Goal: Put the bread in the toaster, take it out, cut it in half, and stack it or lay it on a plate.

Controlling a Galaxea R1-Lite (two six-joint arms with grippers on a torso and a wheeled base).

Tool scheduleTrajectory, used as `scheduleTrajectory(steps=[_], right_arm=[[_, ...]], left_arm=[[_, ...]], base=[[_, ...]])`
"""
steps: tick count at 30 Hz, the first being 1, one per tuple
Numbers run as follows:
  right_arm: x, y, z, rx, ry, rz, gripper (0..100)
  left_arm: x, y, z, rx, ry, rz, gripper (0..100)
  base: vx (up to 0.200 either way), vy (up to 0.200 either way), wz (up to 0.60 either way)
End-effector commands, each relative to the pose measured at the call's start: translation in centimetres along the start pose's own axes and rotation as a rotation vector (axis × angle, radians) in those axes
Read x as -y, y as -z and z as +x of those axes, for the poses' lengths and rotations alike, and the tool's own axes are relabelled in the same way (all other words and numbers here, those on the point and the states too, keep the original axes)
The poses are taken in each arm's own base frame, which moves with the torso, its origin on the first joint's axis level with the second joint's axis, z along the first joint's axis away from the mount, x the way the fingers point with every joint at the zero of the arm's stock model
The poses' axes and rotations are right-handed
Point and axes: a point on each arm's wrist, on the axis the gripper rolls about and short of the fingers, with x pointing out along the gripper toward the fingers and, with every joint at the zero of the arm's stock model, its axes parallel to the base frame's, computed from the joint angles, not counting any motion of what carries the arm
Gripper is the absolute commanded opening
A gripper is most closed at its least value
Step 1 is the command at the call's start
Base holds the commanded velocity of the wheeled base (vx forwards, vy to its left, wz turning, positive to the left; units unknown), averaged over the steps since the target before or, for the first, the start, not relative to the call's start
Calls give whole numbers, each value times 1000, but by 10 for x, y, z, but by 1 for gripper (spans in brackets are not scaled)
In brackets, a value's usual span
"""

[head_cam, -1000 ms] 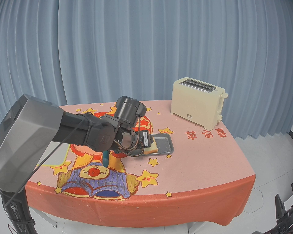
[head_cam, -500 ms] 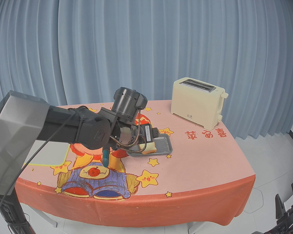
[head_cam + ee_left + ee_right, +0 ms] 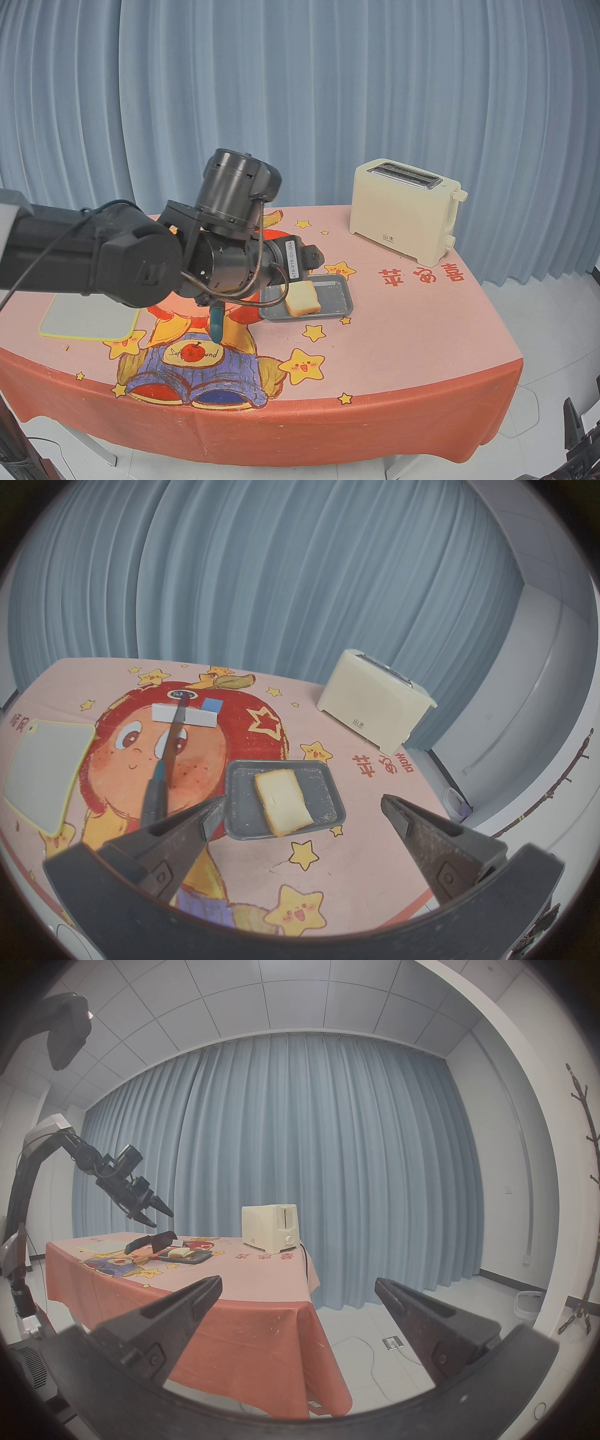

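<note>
So the left gripper point(image 3: 303, 805) hangs in the air over the left end of the tray point(image 3: 338, 300), jaws spread wide and holding nothing. It's clear of the bread point(image 3: 302, 298), not touching it. The bread is one pale slice lying flat in the near-left part of that gray tray, about mid-table on the tablecloth point(image 3: 400, 337).

The toaster point(image 3: 400, 212) stands upright at the far right corner, well apart from the tray. The knife point(image 3: 164, 755) lies just left of the tray, teal handle toward the near side and the blade resting across a small white block point(image 3: 184, 715) farther back. A cutting board point(image 3: 87, 315) lies flat at the left edge of the table.

The right gripper point(image 3: 299, 1284) is also wide open with nothing in it. It sits low, off the near right side of the table, far from everything.
</note>
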Motion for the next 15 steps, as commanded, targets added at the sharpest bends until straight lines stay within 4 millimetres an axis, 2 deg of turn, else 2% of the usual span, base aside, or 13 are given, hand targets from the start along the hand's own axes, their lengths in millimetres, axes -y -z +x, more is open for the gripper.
scheduleTrajectory(steps=[1, 15], right_arm=[[0, 5, 1, -10, 0, 0, 100], [0, 5, 1, -10, 0, 0, 100]], left_arm=[[-6, -9, -32, 53, 7, -14, 100], [-23, -11, -70, 128, -51, -32, 100]], base=[[0, 0, 0], [0, 0, 0]])
